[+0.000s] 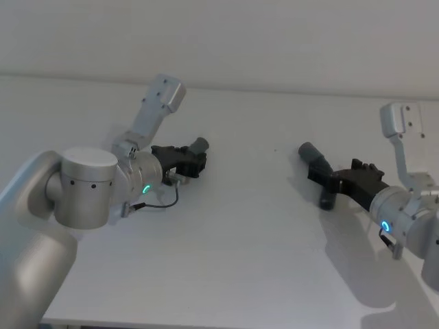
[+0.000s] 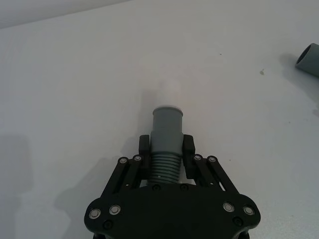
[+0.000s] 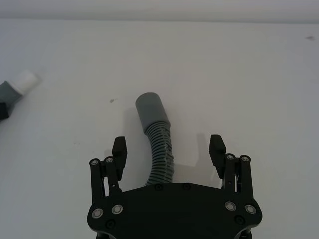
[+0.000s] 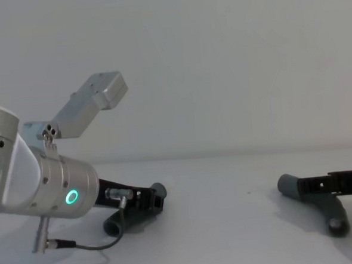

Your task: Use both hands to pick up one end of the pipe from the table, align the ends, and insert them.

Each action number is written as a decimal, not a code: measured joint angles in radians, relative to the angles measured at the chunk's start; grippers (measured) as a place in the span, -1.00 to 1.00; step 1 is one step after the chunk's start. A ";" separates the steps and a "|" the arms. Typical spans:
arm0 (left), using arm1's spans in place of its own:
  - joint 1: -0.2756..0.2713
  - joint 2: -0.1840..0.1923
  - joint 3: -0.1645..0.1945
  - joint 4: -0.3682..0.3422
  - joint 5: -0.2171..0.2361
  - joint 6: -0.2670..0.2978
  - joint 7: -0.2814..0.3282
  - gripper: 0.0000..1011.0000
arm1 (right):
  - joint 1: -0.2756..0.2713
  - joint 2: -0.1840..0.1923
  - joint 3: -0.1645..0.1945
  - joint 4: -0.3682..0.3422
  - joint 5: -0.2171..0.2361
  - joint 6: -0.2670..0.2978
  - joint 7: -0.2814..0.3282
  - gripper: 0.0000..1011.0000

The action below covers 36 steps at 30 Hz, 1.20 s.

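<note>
Two dark-grey pipe pieces lie low on the white table. My left gripper is shut on the ribbed part of the left piece, just behind its cuff. This piece's white plug tip points ahead. In the head view the left gripper sits left of centre. My right gripper is open and straddles the other piece; both fingers stand clear of it. That piece's wide grey cuff points toward the left piece. In the head view the right gripper is over this piece.
A bare stretch of table separates the two pieces. A plain wall rises behind the table's far edge. A thin cable hangs in a loop under the left wrist.
</note>
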 joint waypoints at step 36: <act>0.000 0.000 0.000 0.000 0.000 0.000 0.000 -0.27 | 0.024 -0.040 -0.006 0.042 -0.023 0.046 0.002 0.53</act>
